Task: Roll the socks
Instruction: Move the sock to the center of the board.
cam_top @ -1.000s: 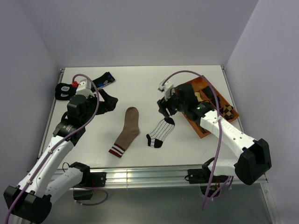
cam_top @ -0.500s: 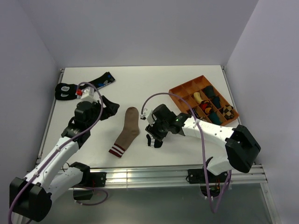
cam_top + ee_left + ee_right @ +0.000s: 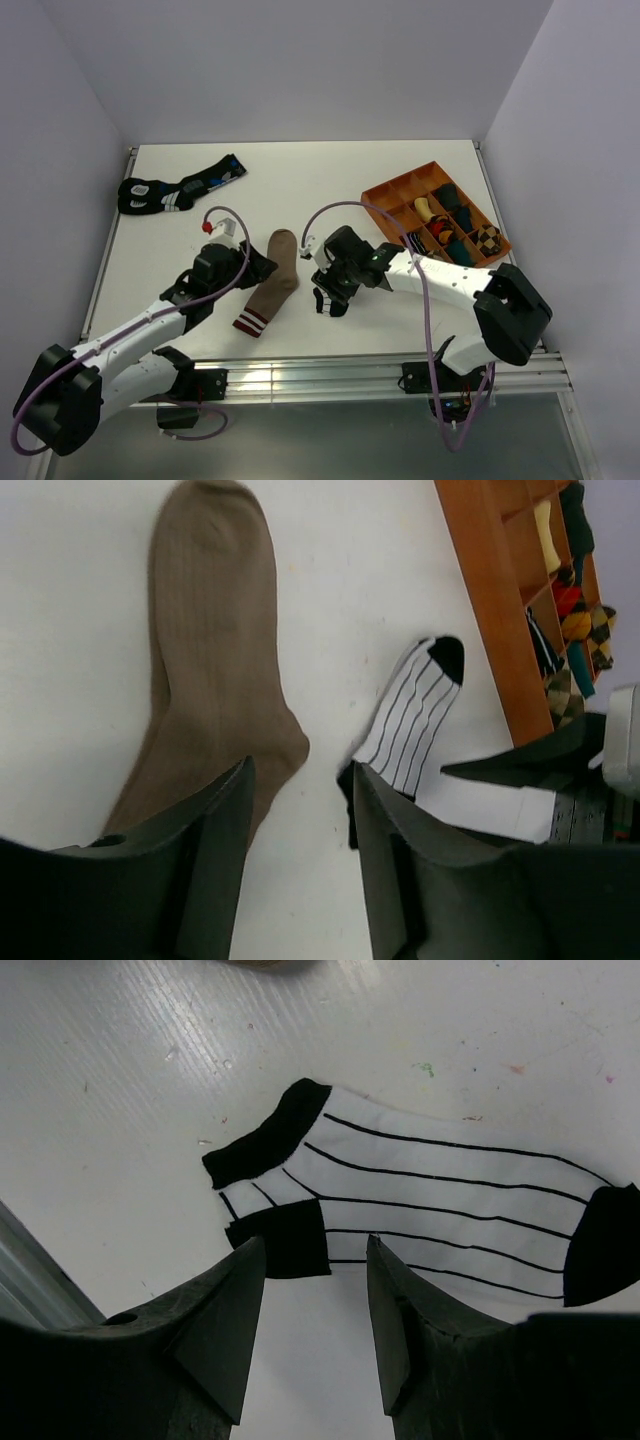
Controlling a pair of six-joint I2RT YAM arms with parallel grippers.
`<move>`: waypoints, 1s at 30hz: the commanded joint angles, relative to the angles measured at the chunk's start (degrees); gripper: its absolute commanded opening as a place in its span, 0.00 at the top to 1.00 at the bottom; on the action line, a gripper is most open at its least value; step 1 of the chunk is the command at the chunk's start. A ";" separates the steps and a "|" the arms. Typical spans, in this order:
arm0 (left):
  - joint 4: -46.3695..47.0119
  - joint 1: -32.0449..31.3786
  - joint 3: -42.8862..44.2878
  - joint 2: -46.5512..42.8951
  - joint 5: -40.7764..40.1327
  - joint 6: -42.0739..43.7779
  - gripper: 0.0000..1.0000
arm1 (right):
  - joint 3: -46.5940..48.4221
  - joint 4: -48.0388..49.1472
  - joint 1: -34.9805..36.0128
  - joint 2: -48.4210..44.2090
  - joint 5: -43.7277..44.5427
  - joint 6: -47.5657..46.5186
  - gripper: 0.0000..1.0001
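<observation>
The tan-brown sock (image 3: 280, 275) lies flat mid-table, its maroon-and-white striped cuff (image 3: 250, 322) towards the front edge. Just to its right is the white sock with thin black stripes (image 3: 331, 301), largely under my right gripper (image 3: 332, 281). My left gripper (image 3: 262, 265) stands open at the tan sock's left side. In the left wrist view this gripper (image 3: 300, 780) has one finger over the tan sock (image 3: 215, 670), with bare table between its jaws and the white sock (image 3: 415, 720) just beyond. In the right wrist view my right gripper (image 3: 315, 1250) is open, low over the white sock's (image 3: 440, 1210) black heel patch.
An orange divided tray (image 3: 385, 192) holding several rolled sock bundles stands at the back right and shows in the left wrist view as the tray (image 3: 490, 610). A pair of black socks with blue and white marks (image 3: 170, 190) lies at the back left. A metal rail (image 3: 300, 375) runs along the front edge.
My left arm swung from the back left down to the tan sock, its jaws narrowing by more than half. My right arm came from the tray onto the white sock, its jaws also narrowing.
</observation>
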 commanded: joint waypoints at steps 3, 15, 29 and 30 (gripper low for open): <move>6.41 -4.26 -4.04 1.47 -0.67 -5.70 0.55 | 0.91 1.44 0.57 1.06 -0.04 0.10 0.48; 6.42 -5.76 -3.89 12.53 -4.71 -9.05 0.65 | 2.76 1.97 0.66 5.28 1.11 -0.07 0.49; 5.71 0.04 0.34 22.75 -2.95 -4.75 0.65 | 5.92 1.71 0.57 11.35 -1.09 -0.42 0.49; 5.19 1.52 0.69 22.40 -2.60 -3.96 0.65 | 6.19 1.79 0.57 11.70 -1.35 -0.42 0.49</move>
